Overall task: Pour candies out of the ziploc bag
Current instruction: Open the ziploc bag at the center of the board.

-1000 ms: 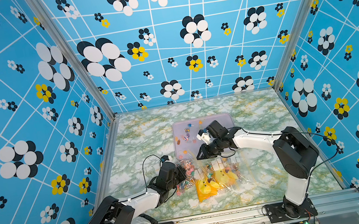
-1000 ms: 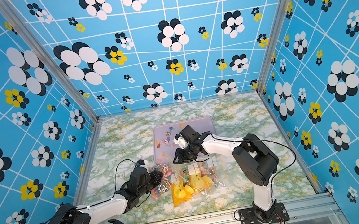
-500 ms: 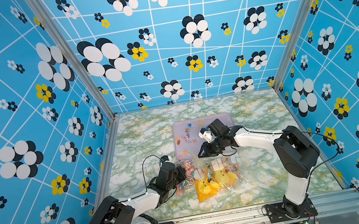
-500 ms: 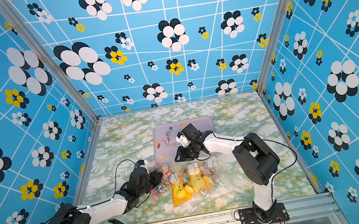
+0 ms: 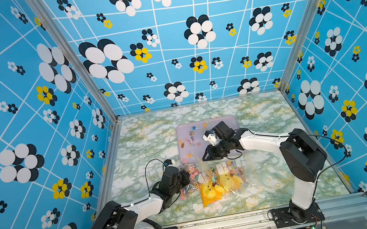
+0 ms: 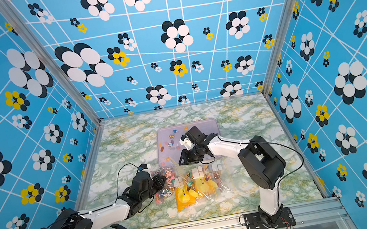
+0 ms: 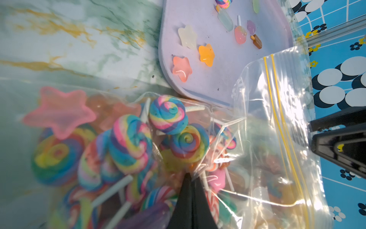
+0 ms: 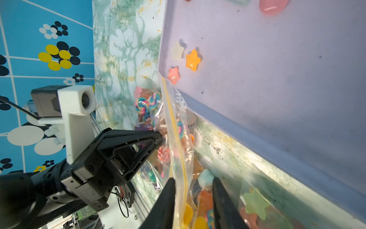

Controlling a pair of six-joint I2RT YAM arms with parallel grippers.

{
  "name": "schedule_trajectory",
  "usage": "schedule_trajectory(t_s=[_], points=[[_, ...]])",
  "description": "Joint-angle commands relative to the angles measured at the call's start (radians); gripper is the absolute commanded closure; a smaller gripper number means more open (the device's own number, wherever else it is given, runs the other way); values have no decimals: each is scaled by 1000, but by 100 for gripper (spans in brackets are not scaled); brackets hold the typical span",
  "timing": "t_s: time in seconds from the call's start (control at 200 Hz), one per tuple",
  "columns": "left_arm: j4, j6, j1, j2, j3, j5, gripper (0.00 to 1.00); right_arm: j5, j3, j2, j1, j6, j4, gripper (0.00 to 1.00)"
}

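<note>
Progress: early stage. A small number of candies (image 7: pixel 206 54) lie on the lavender tray (image 5: pixel 181 130), mostly lollipops and ice-pop shapes and a few stars, spread along its left side. The bulk is not out. The ziploc bag (image 5: pixel 217 180) lies on the worktop (image 5: pixel 147 147) just in front of the tray, between the two arms, packed with swirl lollipops, stars and yellow pieces. In the left wrist view its zip edge (image 7: pixel 277 111), marked by twin yellow lines, stands raised beside the tray's corner. Whether the mouth is fully parted cannot be told. Judgement: the pour proper is outstanding, and the bag needs lifting and tipping mouth-down over the tray.

The left claw (image 7: pixel 189 175) has its jaws together, clamped on a fold of the bag's film at the candy-filled end, away from the zip. In both top views it sits low at the bag's left end.

The right claw (image 8: pixel 194 179) has its jaws moderately apart, not wide. The zip edge runs up between them, close against one finger, and the other finger stands clear of the film. No closed grip is shown. In both top views it sits at the bag's tray-side edge, by the tray's near rim.
</note>
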Motion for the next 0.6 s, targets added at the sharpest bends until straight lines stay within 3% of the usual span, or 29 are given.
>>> schedule_trajectory(t_s=[0.0,0.595], points=[[-148,-1,14,18,-49,-47,100,22,25,-29,-10,-22,-30,66],[-134,0,15,30,-40,-42,100,-3,11,-7,18,-20,-21,66]])
